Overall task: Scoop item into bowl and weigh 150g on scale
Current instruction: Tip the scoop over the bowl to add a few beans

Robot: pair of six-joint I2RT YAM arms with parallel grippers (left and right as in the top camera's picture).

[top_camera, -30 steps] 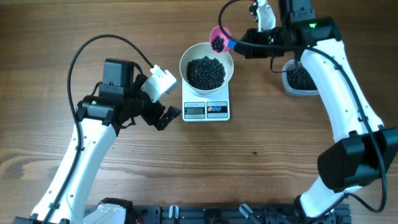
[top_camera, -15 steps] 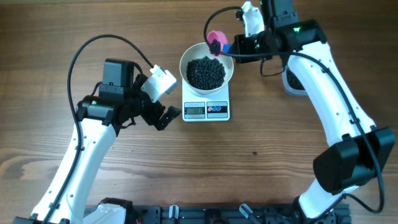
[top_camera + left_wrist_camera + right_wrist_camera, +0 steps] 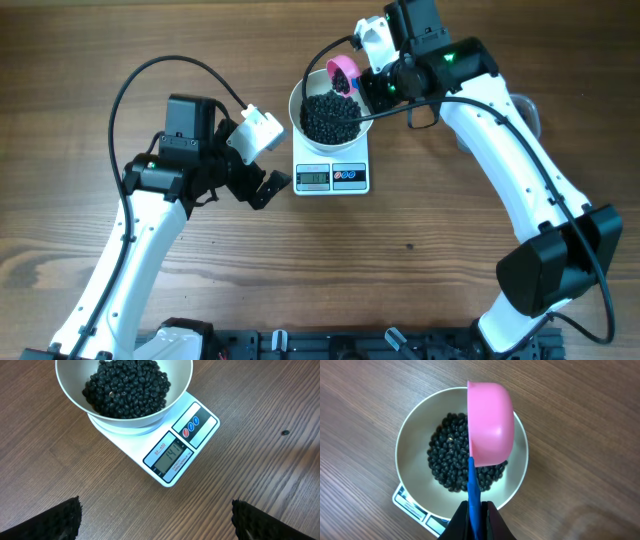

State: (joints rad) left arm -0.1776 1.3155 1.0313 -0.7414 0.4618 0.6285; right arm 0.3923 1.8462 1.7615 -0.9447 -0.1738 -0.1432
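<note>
right claw (image 3: 475, 512): clenched on the pink scoop (image 3: 490, 425) by its blue handle (image 3: 472, 480).
handle axis: runs straight out from the claw, toward the middle of the bowl.
scoop attitude: rolled on its side above the bowl, back toward the wrist camera; contents hidden.
black beans (image 3: 445, 455): heaped in the white bowl (image 3: 401, 455), directly below the scoop.
scale (image 3: 175, 452): under the bowl, display lit; digits not surely legible.
left claw (image 3: 155, 520): released, jaws wide, beside the scale, holding nothing.
nearer arm: right; the coming move, by judgement, is a roll about the handle axis.
</note>
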